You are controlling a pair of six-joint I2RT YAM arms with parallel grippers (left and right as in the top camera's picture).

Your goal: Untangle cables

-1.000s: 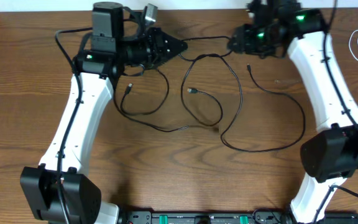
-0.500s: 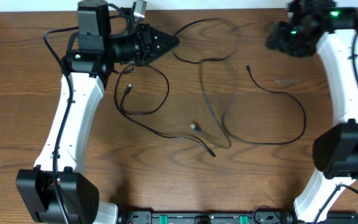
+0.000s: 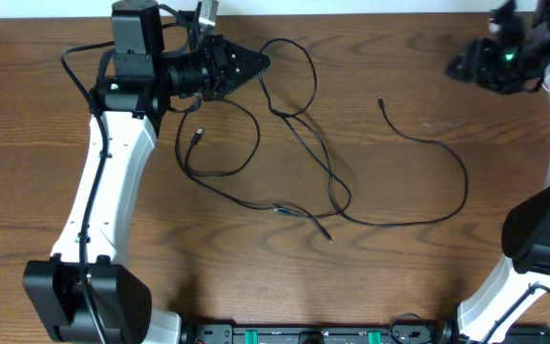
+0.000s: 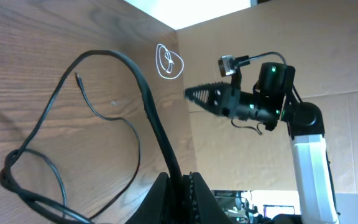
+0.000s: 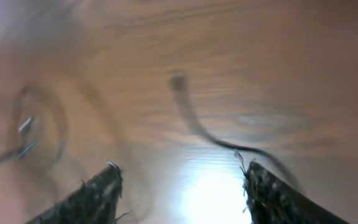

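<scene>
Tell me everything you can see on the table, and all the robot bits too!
black cables: at least two, black, looped loosely across the middle of the table
white cable: one, white, coiled near the table's edge by the right arm
table: one, brown wood, under everything
arms: two, white with black joints, one at each side of the table
left gripper: one, black, back left, shut on a black cable
right gripper: one, black, back right, open with nothing in it
</scene>
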